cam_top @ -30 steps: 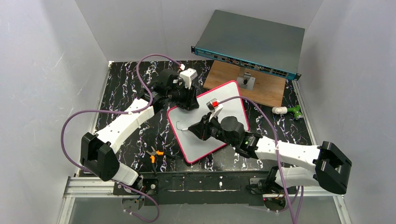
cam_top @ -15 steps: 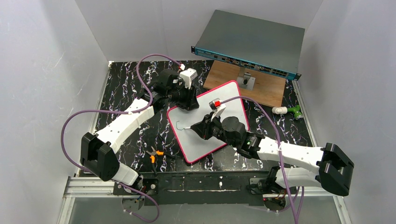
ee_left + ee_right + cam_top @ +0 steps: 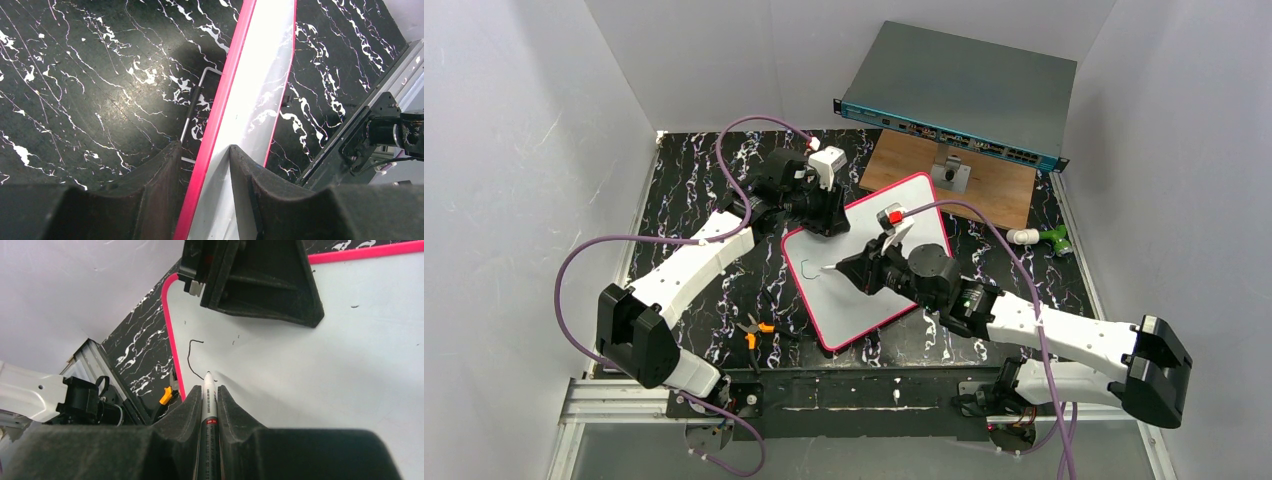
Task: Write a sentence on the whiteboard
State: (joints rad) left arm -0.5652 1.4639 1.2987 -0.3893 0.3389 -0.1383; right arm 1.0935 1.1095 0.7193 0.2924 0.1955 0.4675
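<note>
- Right gripper (image 3: 209, 390) is clamped on a white marker (image 3: 209, 412), whose barrel runs out between the two dark fingers with its tip pointing forward over the board.
- The marker's tip sits at the near end of a short curved black stroke (image 3: 189, 356), the only writing on the board apart from a few tiny specks. Whether the tip presses on the surface cannot be told.
- The whiteboard (image 3: 856, 302) is held up off the table (image 3: 686, 200), tilted, over its middle, turned askew so that one rounded corner points toward the table's near edge. In the top view the stroke sits close to the board's left corner.
- Left gripper (image 3: 202, 150) is closed over the board's far-left edge, one finger on the white face and the other outside the pink-red frame.
- In the left wrist view a thin bent metal rod (image 3: 198, 95) lies on the table just beside that frame.
- Orange-handled pliers (image 3: 754, 331) lie on the table near its near edge, left of the whiteboard and apart from it.
- A wooden board (image 3: 994, 195) lies at the table's far right, next to the whiteboard's far corner in the top view, with a small metal stand (image 3: 951, 173) on it.
- A grey-teal network switch (image 3: 969, 90) rests tilted behind the wooden board, against the back wall.
- A small green and white object (image 3: 1042, 238) lies near the table's right edge.
</note>
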